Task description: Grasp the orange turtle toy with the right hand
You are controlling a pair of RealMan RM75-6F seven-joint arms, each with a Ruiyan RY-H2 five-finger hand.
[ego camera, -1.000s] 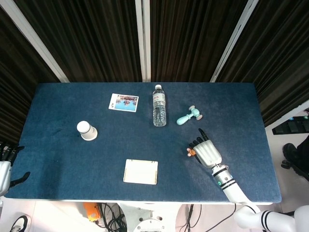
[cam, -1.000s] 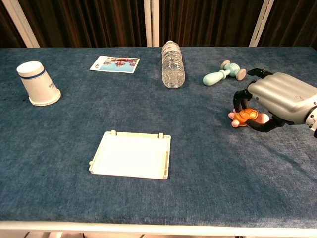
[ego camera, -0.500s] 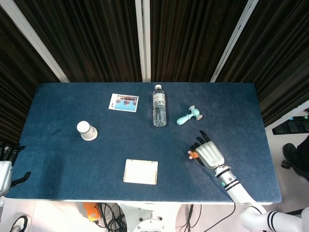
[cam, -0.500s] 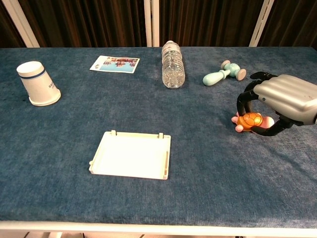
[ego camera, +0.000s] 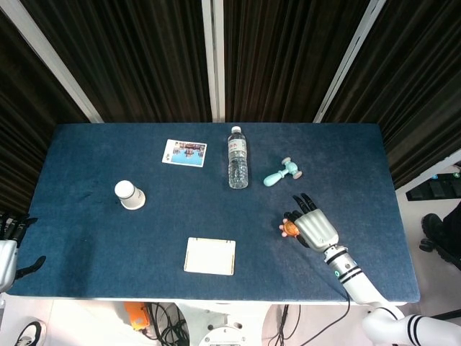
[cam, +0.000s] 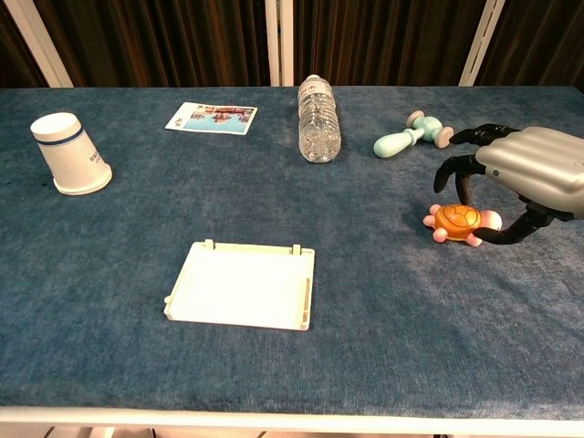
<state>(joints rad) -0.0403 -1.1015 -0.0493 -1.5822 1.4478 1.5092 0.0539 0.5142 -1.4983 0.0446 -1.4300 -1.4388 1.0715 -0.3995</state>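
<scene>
Orange turtle toy (cam: 456,221) sat on the worktop (cam: 365,301), right side, nr the mint toy (cam: 412,133). Right hand (cam: 529,169) arched over it, fingers (cam: 453,169) spread around it, not clamped. Left hand (ego camera: 9,252) off worktop's left edge, fingers apart, holding nothing.

The orange turtle toy (cam: 458,221), pink-limbed, lies shell-up on the cloth just under the right hand (cam: 534,173), between its curled fingers, apparently not quite gripped.

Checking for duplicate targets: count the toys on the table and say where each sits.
2. The orange turtle toy lies at the right, beside the right hand. The mint-green toy lies farther back, right of the water bottle.
</scene>
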